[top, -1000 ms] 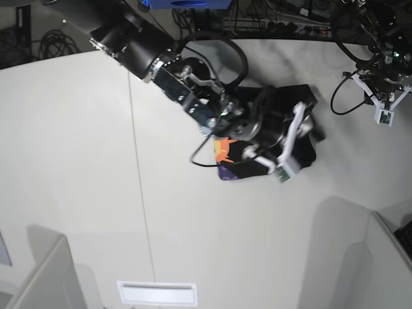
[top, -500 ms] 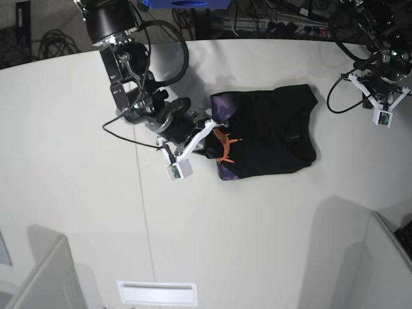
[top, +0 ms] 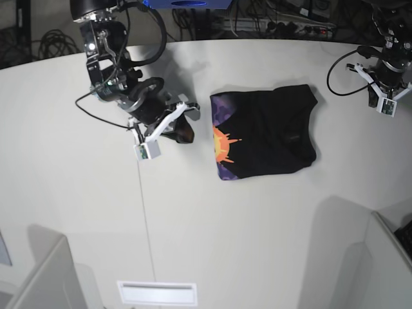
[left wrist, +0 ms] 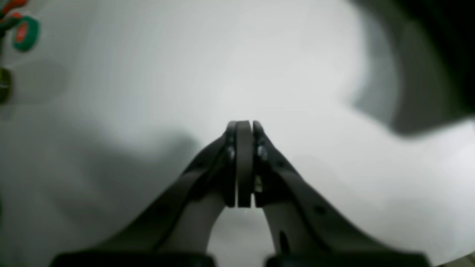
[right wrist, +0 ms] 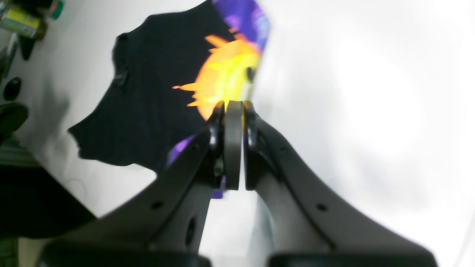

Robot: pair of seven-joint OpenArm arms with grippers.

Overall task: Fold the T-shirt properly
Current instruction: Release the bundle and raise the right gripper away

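Base view: shirt (top: 264,132) folded, print edge exposed | right gripper (top: 181,122) closed, empty | left gripper (left wrist: 244,128) closed, empty | risk: uneven fold may spring open.

Both arms were black, jointed and glossy, with black cables looping loosely alongside them. The right arm (top: 112,58) ended in white bracket pieces and a small white block with a green mark. The left arm (top: 386,58) carried the same white bracket. The fingers (right wrist: 282,178) were dark grey, curved, with small round holes and screws near flat pads.
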